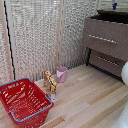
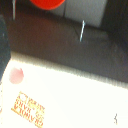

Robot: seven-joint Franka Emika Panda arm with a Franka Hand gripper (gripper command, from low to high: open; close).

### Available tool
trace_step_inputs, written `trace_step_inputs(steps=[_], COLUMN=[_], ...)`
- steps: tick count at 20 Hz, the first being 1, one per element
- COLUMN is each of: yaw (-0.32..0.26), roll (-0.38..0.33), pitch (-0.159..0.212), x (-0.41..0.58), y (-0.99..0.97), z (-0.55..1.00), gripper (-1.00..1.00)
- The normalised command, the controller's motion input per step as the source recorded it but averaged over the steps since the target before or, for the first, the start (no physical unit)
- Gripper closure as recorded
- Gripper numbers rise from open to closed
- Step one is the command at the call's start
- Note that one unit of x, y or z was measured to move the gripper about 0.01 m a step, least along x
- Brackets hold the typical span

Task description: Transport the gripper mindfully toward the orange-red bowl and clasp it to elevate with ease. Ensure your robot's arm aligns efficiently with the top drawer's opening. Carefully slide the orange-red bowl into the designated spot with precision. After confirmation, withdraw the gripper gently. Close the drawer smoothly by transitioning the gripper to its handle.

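You are seeing the orange-red bowl (image 2: 47, 3) sitting beyond the unseen claw, whose state you cannot tell.

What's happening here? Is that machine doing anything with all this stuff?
Nothing is being held right now, as far as the pictures show. The white robot arm sits at the exterior view's right edge. Its wrist camera looks down on an orange-red bowl, with the pink cup and a yellow box on the wooden floor by the red basket. The top drawer looks slightly open.
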Motion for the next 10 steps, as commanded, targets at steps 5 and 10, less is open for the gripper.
trace_step_inputs(steps=[5,10], yaw=[0.273,0.280], roll=[-0.185,-0.208], pitch=[0.054,0.023], x=[0.049,0.037], y=[0.00,-0.01], z=[0.01,-0.01], gripper=[-1.00,-1.00])
